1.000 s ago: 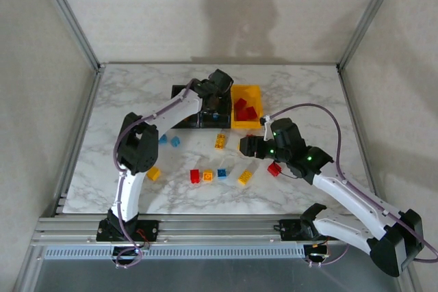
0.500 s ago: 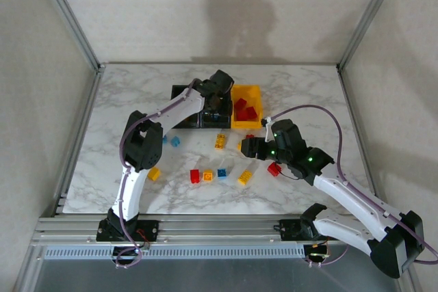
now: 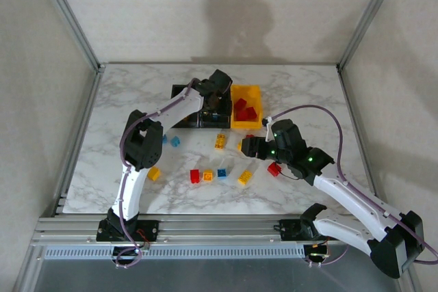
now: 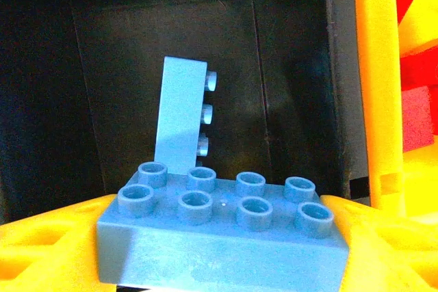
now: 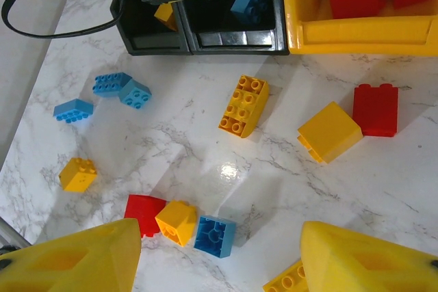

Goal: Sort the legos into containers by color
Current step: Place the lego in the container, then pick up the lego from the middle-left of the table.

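Note:
My left gripper (image 4: 219, 264) is shut on a light blue eight-stud brick (image 4: 219, 237) and hangs over the middle black bin (image 3: 207, 120). A second blue brick (image 4: 181, 117) stands on edge inside that bin. The yellow bin (image 3: 247, 89) next to it holds red bricks (image 3: 245, 109), and a yellow brick (image 5: 164, 13) lies in the left black bin (image 5: 152, 40). My right gripper (image 5: 219, 258) is open above the table, over a yellow (image 5: 176, 221) block and a red brick.
Loose bricks lie scattered in front of the bins: three blue (image 5: 122, 87) at the left, a long yellow (image 5: 244, 105), a yellow block (image 5: 329, 132), a red one (image 5: 375, 109), and a small yellow one (image 5: 77, 174). Metal frame posts stand at the table's corners.
The left arm's elbow has shifted slightly toward the bins while its gripper stays over the middle black bin with the blue brick. The right gripper has barely moved.

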You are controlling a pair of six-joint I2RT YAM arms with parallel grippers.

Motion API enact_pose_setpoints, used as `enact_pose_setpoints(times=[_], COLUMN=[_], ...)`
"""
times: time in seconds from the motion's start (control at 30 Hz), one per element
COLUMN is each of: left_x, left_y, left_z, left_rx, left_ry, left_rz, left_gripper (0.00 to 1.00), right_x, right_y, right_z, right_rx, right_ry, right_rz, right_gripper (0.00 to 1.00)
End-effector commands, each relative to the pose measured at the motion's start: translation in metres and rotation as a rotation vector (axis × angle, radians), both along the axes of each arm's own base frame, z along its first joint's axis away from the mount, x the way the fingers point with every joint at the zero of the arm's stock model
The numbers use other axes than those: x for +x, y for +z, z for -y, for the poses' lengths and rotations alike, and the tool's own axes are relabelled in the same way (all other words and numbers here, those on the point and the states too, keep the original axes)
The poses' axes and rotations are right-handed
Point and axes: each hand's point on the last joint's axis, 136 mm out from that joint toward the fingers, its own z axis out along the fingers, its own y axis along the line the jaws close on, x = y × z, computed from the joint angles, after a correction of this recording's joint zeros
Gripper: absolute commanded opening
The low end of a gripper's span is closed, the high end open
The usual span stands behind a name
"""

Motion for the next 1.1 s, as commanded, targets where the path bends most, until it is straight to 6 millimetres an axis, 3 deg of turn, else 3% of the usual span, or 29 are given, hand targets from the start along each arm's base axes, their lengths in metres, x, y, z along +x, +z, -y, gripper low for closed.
enact_pose_setpoints(times=[0.0,0.3,0.67,0.83,1.07], left_x=[0.001,0.001,-0.014,-0.039,-0.082], left_y=[0.001,0.014,0.080,0.101,0.098], left_z=[-0.002,0.000,0.003,-0.012,-0.061], left_rx=[0.007,-0.023,-0.123,-0.145,-0.127], left_ry=[-0.008,-0.002,0.010,0.024,0.143], left_rz=[-0.013,0.003,0.109,0.144,0.182], left_gripper=[0.73,0.73,0.74,0.73,0.72], right_x=[0.000,0.000,0.003,0.001,-0.007], right_y=[0.000,0.001,0.012,0.018,0.017], right_z=[0.004,0.004,-0.002,-0.004,-0.025], right_rx=[0.005,0.006,0.013,0.022,0.036], right_ry=[-0.018,-0.014,0.010,0.034,0.108], right_rz=[0.000,0.002,0.029,0.045,0.051], right_gripper=[0.63,0.63,0.63,0.63,0.62])
